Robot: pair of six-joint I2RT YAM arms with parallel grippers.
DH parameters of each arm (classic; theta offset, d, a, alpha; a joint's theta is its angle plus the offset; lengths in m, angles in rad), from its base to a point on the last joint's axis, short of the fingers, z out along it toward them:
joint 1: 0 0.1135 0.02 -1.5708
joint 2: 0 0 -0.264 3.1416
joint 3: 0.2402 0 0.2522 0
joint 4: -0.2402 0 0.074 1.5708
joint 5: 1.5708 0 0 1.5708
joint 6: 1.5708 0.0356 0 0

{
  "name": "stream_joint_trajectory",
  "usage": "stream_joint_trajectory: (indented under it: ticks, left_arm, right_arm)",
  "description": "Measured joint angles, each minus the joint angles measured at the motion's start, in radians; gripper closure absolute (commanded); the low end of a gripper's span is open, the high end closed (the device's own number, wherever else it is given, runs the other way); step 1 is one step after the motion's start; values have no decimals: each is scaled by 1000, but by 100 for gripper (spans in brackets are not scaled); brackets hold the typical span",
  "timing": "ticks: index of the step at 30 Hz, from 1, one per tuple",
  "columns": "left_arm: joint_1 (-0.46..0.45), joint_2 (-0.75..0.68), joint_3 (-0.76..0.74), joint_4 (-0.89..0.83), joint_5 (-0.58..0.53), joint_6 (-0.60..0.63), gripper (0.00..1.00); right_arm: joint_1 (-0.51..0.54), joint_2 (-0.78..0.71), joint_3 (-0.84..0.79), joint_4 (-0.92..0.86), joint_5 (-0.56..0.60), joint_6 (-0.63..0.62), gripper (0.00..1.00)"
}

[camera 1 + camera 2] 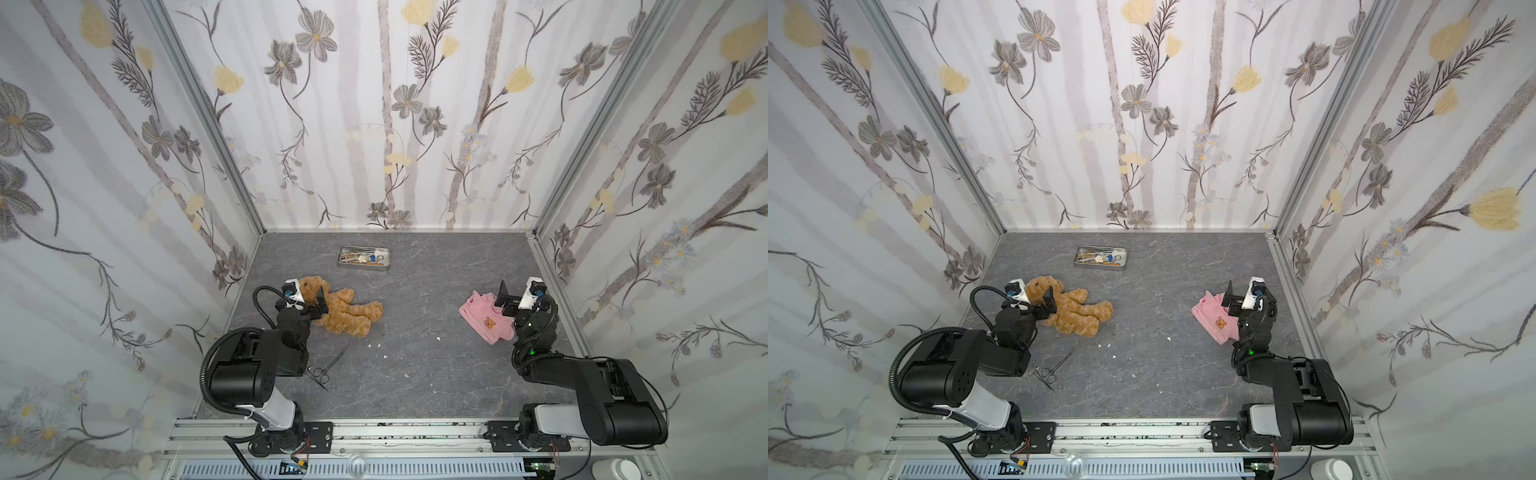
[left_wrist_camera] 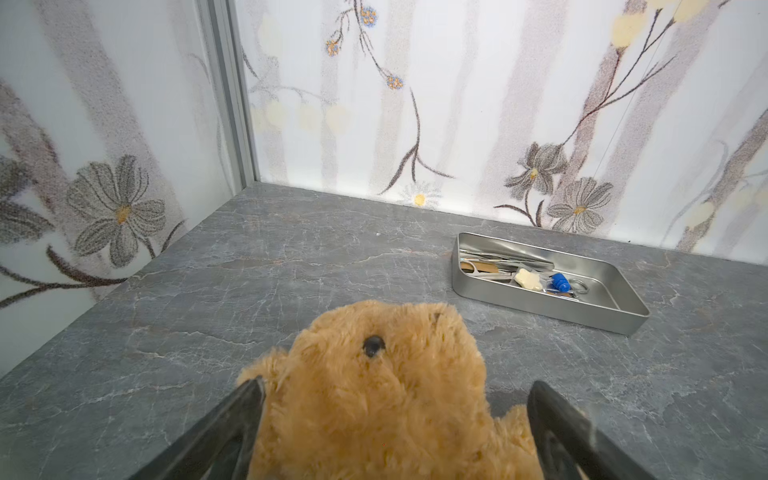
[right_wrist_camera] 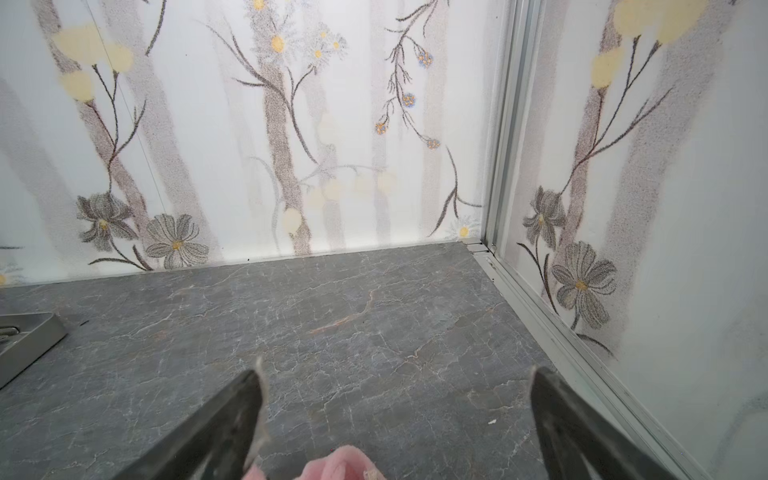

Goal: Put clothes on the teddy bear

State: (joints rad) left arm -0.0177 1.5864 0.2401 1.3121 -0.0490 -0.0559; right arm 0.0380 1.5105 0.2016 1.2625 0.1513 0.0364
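Teddy bear lies bare on grey tabletop, left of centre | left gripper wide open, straddling its head, not gripping | right gripper wide open, empty, over pink shirt, well apart from bear | dressing seemingly unstarted, every step left

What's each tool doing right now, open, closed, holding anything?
Left tool: open, jaws either side of the teddy bear's head, not gripping.
Right tool: open, over the pink shirt, holding nothing.
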Motion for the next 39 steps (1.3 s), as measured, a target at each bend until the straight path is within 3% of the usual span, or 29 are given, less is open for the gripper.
stream_joint_trajectory:
  ticks: [28,31,34,39]
  left_arm:
    - [0,-7,1,-4,-7,-1,0]
    - [4,-98,-23,-34,-79,-27,0]
    - [7,-257,-37,-96,-169,-63,0]
    - [16,-507,43,-328,-211,-185,0]
  right_arm:
    - [-1,0,0,0,-14,-1,0]
    - [5,-57,-18,-19,-5,-1,0]
    - [10,-203,7,-110,41,9,0]
    - [14,-394,121,-378,148,193,6]
